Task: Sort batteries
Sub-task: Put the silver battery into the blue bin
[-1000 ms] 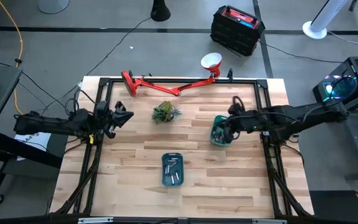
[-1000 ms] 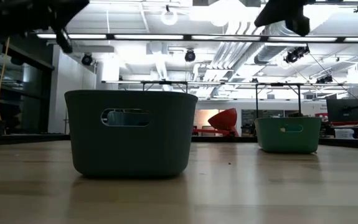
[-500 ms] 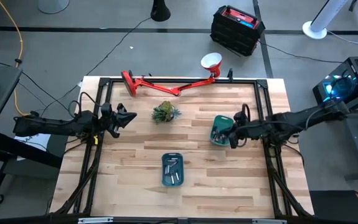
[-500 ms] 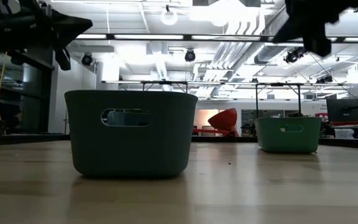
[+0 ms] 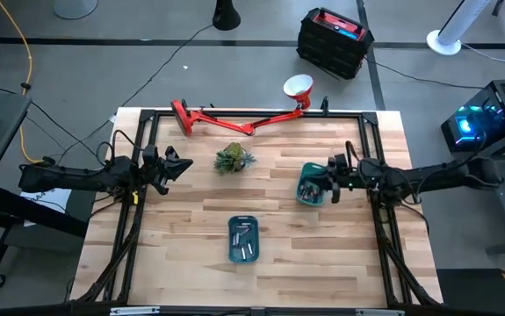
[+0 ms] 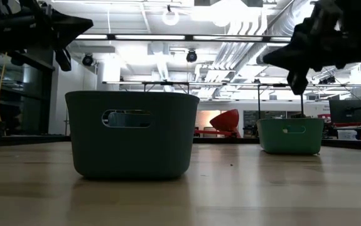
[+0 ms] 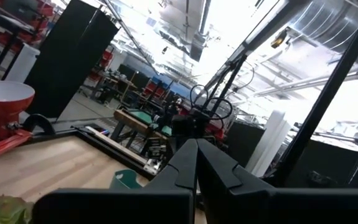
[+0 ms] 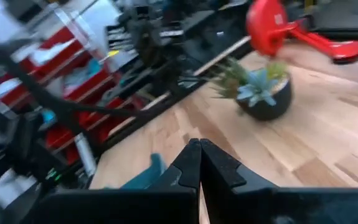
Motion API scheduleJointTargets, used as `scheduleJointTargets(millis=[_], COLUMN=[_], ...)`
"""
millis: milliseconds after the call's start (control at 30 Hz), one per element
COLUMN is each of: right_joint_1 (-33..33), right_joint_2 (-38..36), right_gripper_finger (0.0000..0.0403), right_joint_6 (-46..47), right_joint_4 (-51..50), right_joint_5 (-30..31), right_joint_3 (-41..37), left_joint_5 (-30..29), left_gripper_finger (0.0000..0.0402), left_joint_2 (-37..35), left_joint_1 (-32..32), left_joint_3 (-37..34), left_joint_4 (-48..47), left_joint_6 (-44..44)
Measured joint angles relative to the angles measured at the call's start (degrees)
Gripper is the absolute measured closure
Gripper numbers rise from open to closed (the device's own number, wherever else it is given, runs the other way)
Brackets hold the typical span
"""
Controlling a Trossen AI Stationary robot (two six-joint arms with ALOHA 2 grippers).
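Several small silvery batteries [image 5: 244, 237] lie in the blue-teal tray [image 5: 232, 250] near the table's near middle. A few more lie in the green tray [image 5: 304, 195] toward the right. My right gripper [image 5: 325, 185] is shut, roughly level, above the green tray's right rim, and it holds nothing. In the low view my right gripper [image 6: 291, 65] hangs above the green tray [image 6: 290, 135]. My left gripper [image 5: 184, 164] waits shut above the table's left part, pointing right.
A small potted spiky plant [image 5: 234, 159] stands between the arms, toward the far side. A red clamp lamp [image 5: 234, 119] lies along the far edge. Bare wood lies between the trays and in front of the left gripper. In the low view the blue-teal tray [image 6: 132, 133] stands closest.
My right gripper has come down over the green tray, tipping to nearly level. My left gripper shifted a little toward the right early on, then kept still. The trays and batteries have not moved.
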Motion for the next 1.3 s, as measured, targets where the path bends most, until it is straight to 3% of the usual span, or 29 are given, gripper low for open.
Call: scheduleJointTargets(millis=[200,500,733,933,1033,1167,1300], right_joint_1=[-2.4,-2.4,-1.8,1.5,3.7,7.4,10.1], right_joint_2=[-0.3,-0.3,-0.3,0.4,3.2,13.2,26.9], right_gripper_finger=[0.0403,0.0403,0.0403,0.0403,0.0403,0.0403,0.0403], right_joint_6=[-4.4,-9.1,-7.3,-7.0,-8.4,-14.9,-22.4], right_joint_4=[-0.3,-0.6,1.5,0.5,-6.5,-21.4,-26.1], right_joint_5=[-11.5,-11.0,-12.9,-13.2,-11.9,-13.9,-14.7], right_joint_3=[-3.6,-6.6,-5.8,0.9,7.3,18.7,28.0], left_joint_5=[0.0,0.0,0.0,0.0,0.0,0.0,0.0], left_gripper_finger=[0.0402,0.0401,0.0401,0.0401,0.0401,0.0401,0.0401], left_joint_2=[0.0,0.0,0.0,0.0,0.0,0.0,0.0], left_joint_1=[0.0,0.0,0.0,0.0,0.0,0.0,0.0], left_joint_3=[0.0,0.0,0.0,0.0,0.0,0.0,0.0], left_joint_4=[0.0,0.0,0.0,0.0,0.0,0.0,0.0], left_joint_6=[0.1,0.1,0.1,0.1,0.1,0.1,0.1])
